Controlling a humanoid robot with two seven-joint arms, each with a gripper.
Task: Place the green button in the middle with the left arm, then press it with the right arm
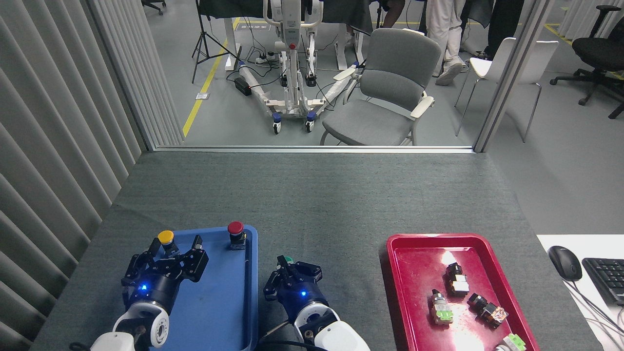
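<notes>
The green button [288, 259] shows only as a small green cap on the grey middle [331, 229] of the table, just right of the blue tray [219, 302]. My right gripper [282, 263] is directly over it, fingers together in a narrow tip beside the cap, hiding the button's base. Whether the tip touches the cap I cannot tell. My left gripper [176, 244] hovers open over the blue tray, its fingers spread around empty space just in front of the yellow button [165, 237].
A red button [235, 229] stands at the blue tray's far right corner. The red tray [404, 292] on the right holds several loose switches. A mouse [564, 262] and keyboard [607, 278] lie on a white desk at far right.
</notes>
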